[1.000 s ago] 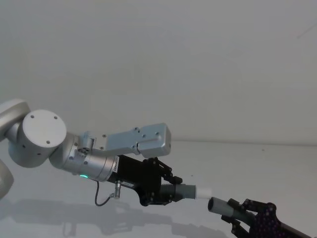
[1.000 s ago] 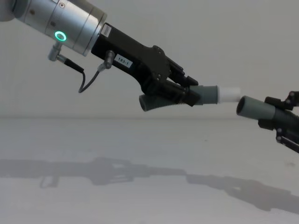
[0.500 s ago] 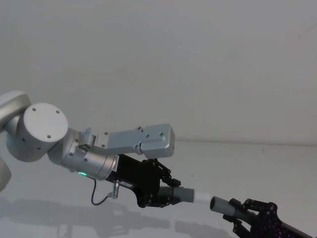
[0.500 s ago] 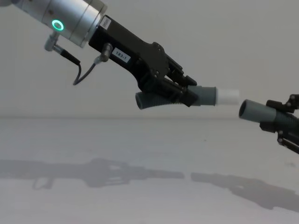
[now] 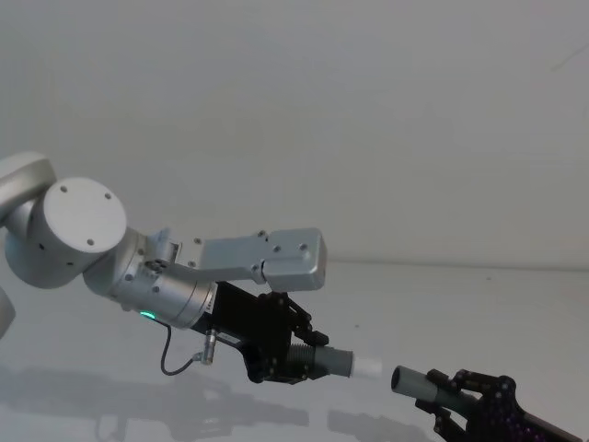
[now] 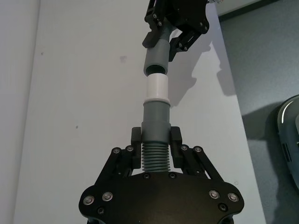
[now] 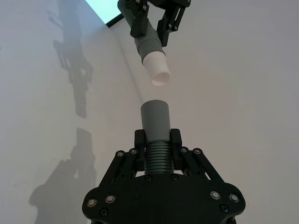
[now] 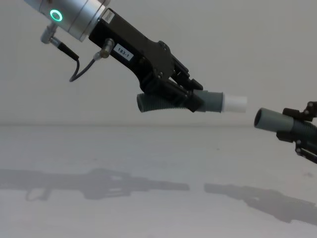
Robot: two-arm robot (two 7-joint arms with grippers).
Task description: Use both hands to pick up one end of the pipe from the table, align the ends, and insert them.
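Note:
Both pipe pieces are held in the air above the table (image 8: pixel 148 163). My left gripper (image 8: pixel 190 99) is shut on the ribbed part of the piece with the grey collar (image 8: pixel 210 101) and white stub (image 8: pixel 235 103). From the right edge, my right gripper (image 8: pixel 302 130) is shut on the other piece (image 8: pixel 271 121), whose open round mouth faces the stub. A small gap separates the two ends, and the stub sits a little higher. In the left wrist view the white stub (image 6: pixel 156 88) and the open mouth (image 6: pixel 155 70) are nearly in line. The right wrist view has the stub (image 7: pixel 156 72) slightly off the other piece's mouth.
The arms' shadows (image 8: pixel 133 181) fall on the bare table below. A plain pale wall (image 8: pixel 237 44) stands behind. In the left wrist view a grey floor (image 6: pixel 266 70) lies past the table's edge.
My left gripper has drawn back to the left with its pipe piece, and the gap between the white stub and the open mouth has widened. The right gripper has hardly moved.

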